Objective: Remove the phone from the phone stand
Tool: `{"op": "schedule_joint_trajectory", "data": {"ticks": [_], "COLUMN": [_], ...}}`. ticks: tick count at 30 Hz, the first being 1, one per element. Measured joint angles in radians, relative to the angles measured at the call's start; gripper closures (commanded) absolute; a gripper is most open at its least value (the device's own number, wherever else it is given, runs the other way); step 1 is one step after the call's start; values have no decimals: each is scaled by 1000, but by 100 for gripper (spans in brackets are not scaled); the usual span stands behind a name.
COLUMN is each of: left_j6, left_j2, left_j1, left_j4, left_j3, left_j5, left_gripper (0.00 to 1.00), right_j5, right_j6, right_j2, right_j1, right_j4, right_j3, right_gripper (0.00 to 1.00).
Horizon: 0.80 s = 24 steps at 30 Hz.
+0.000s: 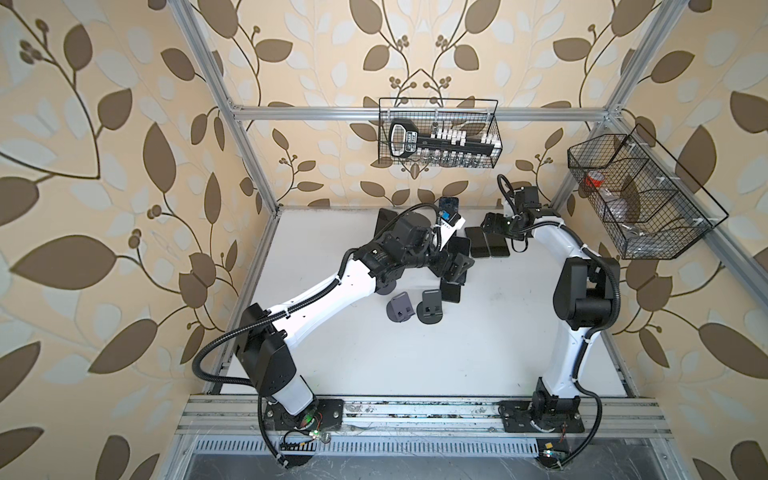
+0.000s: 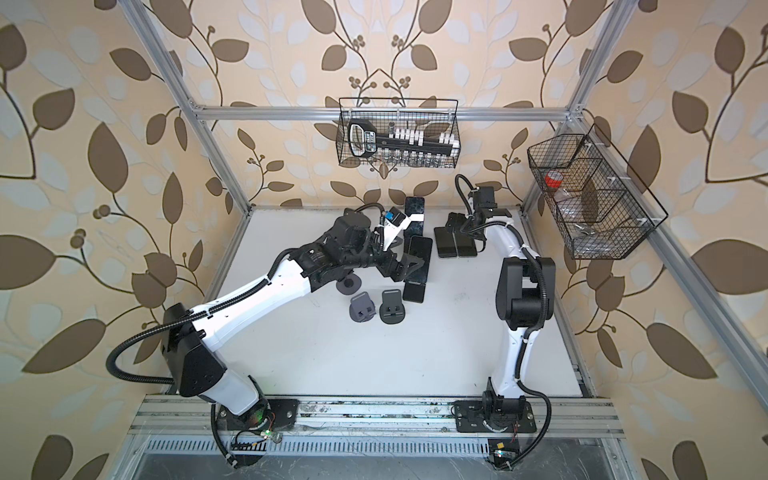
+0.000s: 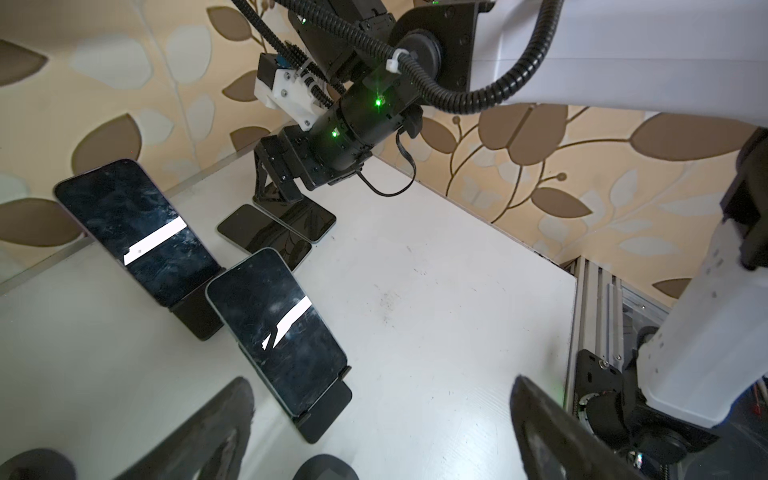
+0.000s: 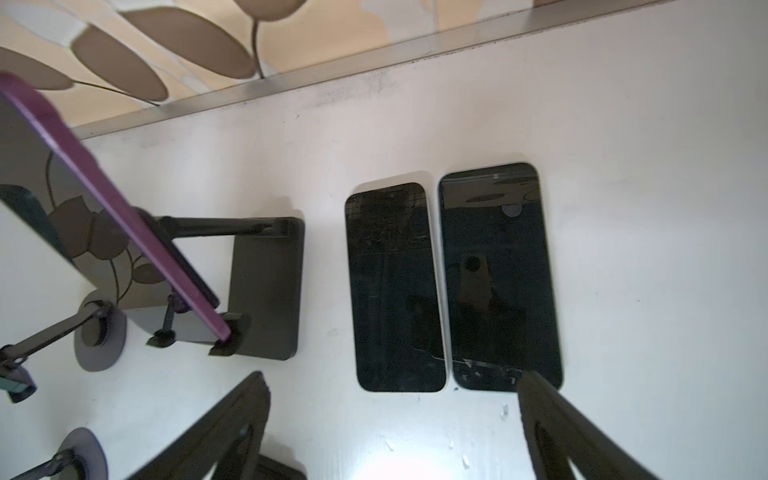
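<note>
Black-screened phone (image 3: 276, 332) is propped ungrasped on its phone stand (image 3: 328, 409); the wide, empty left gripper (image 3: 380, 382) should be closed across its edges.

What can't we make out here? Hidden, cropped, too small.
Black wire basket on the right wall: contents too small behind mesh, both top views.
Purple-edged phone on a black stand: cropped by frame edge, right wrist view.
Black slab: left arm covers most, in a top view; phone or stand unclear.
Right gripper: contact with flat black phone unclear, its finger overlaps it, right wrist view.
</note>
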Motion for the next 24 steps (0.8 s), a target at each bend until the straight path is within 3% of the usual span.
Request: {"op": "schedule_joint_trajectory", "data": {"ticks": [11, 24], "left_j6": [34, 154], "left_j2": [-262, -616], "left_j1": [0, 0], "left_j4": [-26, -107], "left_j3": [-158, -359], "left_j5": [-63, -160], "left_gripper": [1, 1], "right_j5": [33, 221], "right_j6": [70, 130], "right_j2": [-109, -111], "right_j1": [134, 327], "right_j4": [-11, -134], "right_j3": [-7, 149], "right_gripper": [7, 8]}}
